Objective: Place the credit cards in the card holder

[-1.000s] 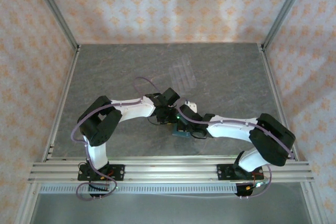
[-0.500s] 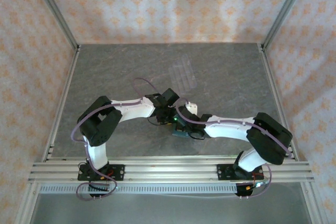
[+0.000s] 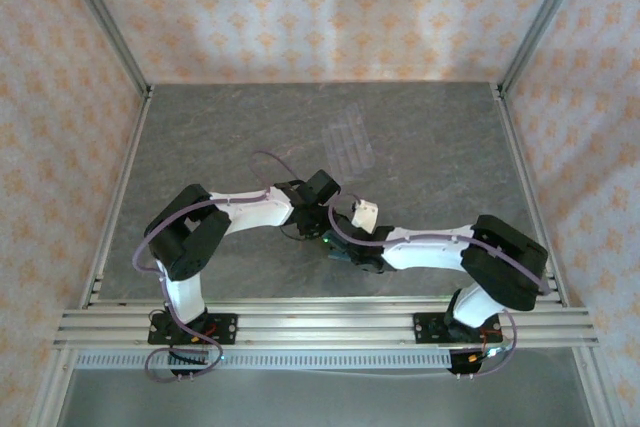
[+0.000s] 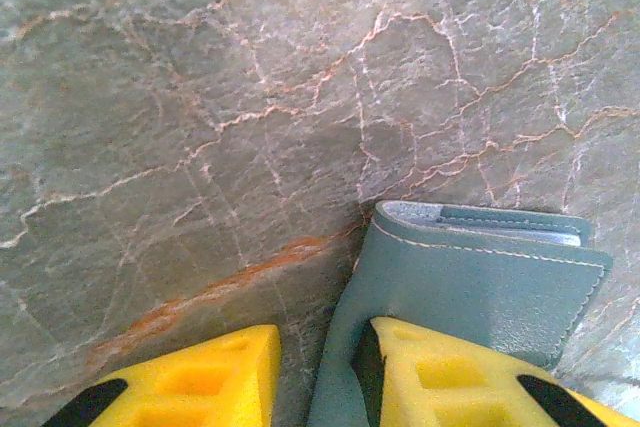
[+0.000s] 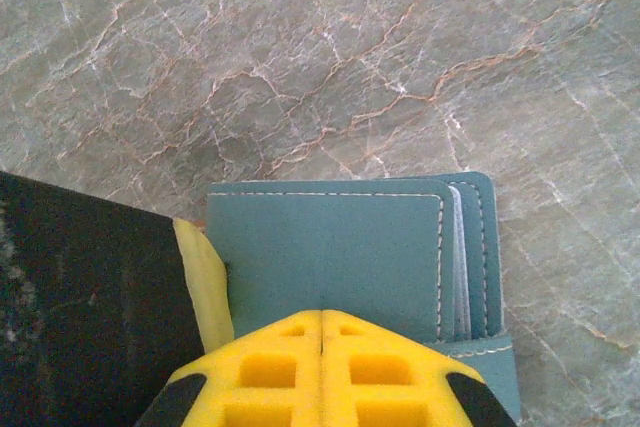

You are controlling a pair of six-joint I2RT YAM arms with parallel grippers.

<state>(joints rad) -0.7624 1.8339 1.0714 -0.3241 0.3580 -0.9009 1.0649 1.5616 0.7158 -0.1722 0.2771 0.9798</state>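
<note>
The small flat teal folding card holder (image 5: 330,247) lay closed on the grey veined stone-look table (image 4: 200,97), near its front middle and between the two claws. Thin pale edges, likely the credit cards (image 5: 456,257), showed stacked inside its open side. The right gripper (image 5: 321,315) had its yellow fingers pressed together, holding nothing, with its tips over the holder's top cover. The left gripper (image 4: 320,332) had its jaws parted and straddled the holder's other edge, one finger over the cover and one off it on the table. A gap showed beside the outer finger, so no firm pinch was evident. The step looked like seating or closing the holder. To do it well, the right tips should bear straight down on the cover, not across the stitched edge. The left claw should brace its side so the holder could not skid or fan open. A clear ridged plastic tray (image 3: 350,142) sat well apart, farther back. Compared with a second before, the right gripper (image 3: 430,242) had turned a little in place, while the left arm (image 3: 245,207) had barely shifted.
</note>
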